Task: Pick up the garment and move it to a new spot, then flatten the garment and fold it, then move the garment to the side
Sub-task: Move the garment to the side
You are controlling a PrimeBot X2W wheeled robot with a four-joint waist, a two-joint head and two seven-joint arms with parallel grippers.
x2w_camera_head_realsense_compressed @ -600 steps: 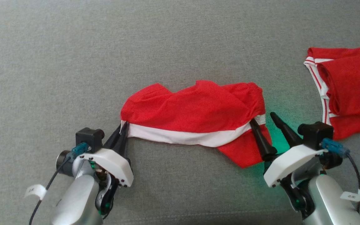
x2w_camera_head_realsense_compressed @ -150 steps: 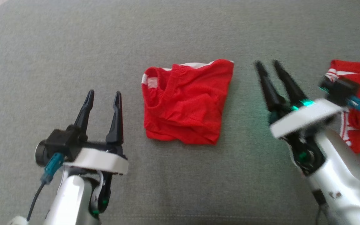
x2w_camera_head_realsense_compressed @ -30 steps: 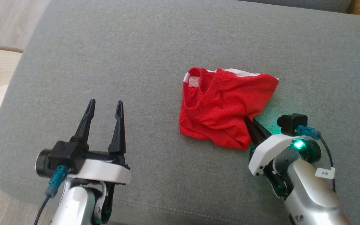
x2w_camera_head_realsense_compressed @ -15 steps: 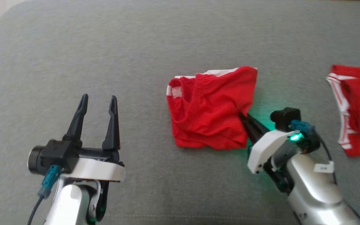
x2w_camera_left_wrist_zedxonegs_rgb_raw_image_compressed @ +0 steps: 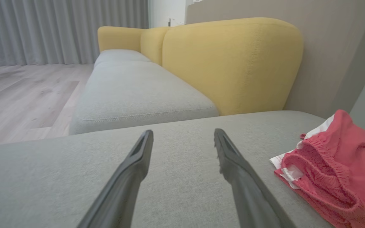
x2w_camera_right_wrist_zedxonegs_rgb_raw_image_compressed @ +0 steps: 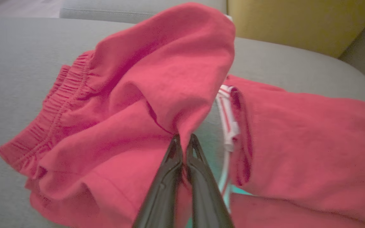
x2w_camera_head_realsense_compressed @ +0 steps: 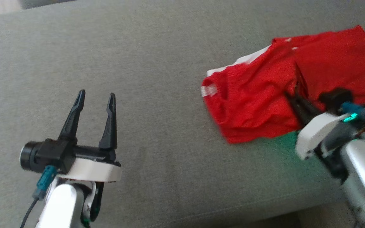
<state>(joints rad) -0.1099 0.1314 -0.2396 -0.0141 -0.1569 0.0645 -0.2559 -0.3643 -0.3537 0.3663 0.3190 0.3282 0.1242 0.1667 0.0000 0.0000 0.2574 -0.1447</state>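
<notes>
Dragged right: folded garment (x2w_camera_head_realsense_compressed: pixel 252 104) now sits mid-right in head view, up against the 2nd red garment (x2w_camera_head_realsense_compressed: pixel 334 60). Edge pinched by right gripper (x2w_camera_right_wrist_zedxonegs_rgb_raw_image_compressed: pixel 184 141); left gripper (x2w_camera_head_realsense_compressed: pixel 95 95) spread, idle lower left. Risk: 1-point pull peels the fold open, or bunches both garments together.

The left gripper (x2w_camera_head_realsense_compressed: pixel 96 93) has two long black fingers (x2w_camera_head_realsense_compressed: pixel 73 117) on a white wrist plate (x2w_camera_head_realsense_compressed: pixel 89 171). Left of this plate sit a black round camera (x2w_camera_head_realsense_compressed: pixel 32 155) and a teal connector (x2w_camera_head_realsense_compressed: pixel 43 182) with a dark cable (x2w_camera_head_realsense_compressed: pixel 28 212). Below the plate, the forearm (x2w_camera_head_realsense_compressed: pixel 62 205) is silver.
</notes>
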